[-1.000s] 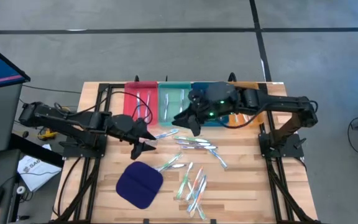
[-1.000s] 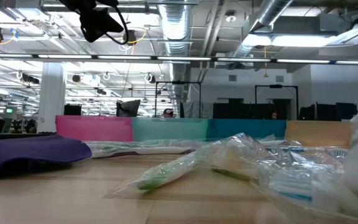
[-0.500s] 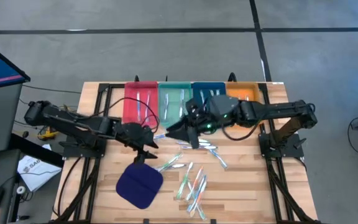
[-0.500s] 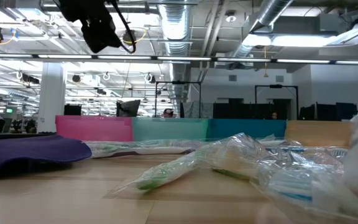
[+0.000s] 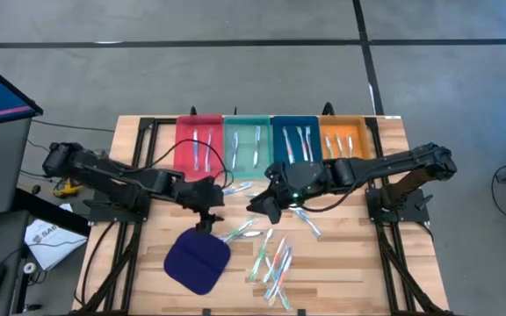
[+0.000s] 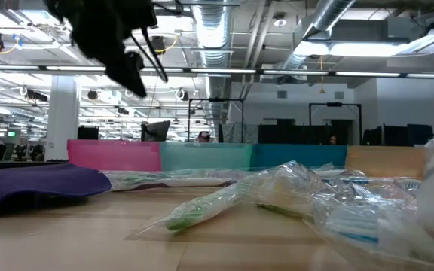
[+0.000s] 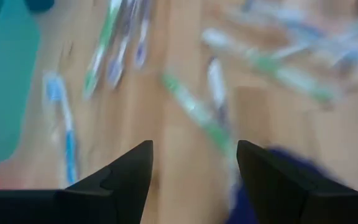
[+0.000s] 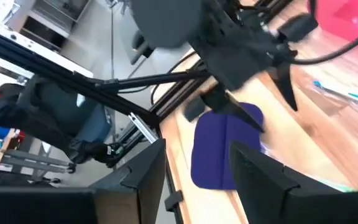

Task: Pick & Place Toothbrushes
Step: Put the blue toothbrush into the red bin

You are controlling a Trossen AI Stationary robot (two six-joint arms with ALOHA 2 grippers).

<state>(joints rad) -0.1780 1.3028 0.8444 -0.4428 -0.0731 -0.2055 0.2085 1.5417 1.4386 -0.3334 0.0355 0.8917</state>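
On the wooden bench [image 5: 341, 263], we see loose toothbrushes [image 5: 273, 260] scattered beside the blue pad [image 5: 197, 260], others lying in the four trays [image 5: 271, 140]. Both the left hand [image 5: 206, 218] and the right hand [image 5: 263, 209] hover above them, fingers spread and holding nothing.

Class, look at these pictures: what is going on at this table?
Two robot arms are sorting toothbrushes from a loose pile on the wooden table into coloured trays along its far edge. Some brushes already lie in the trays. The left gripper and the right gripper both hover over the pile with open, empty fingers.
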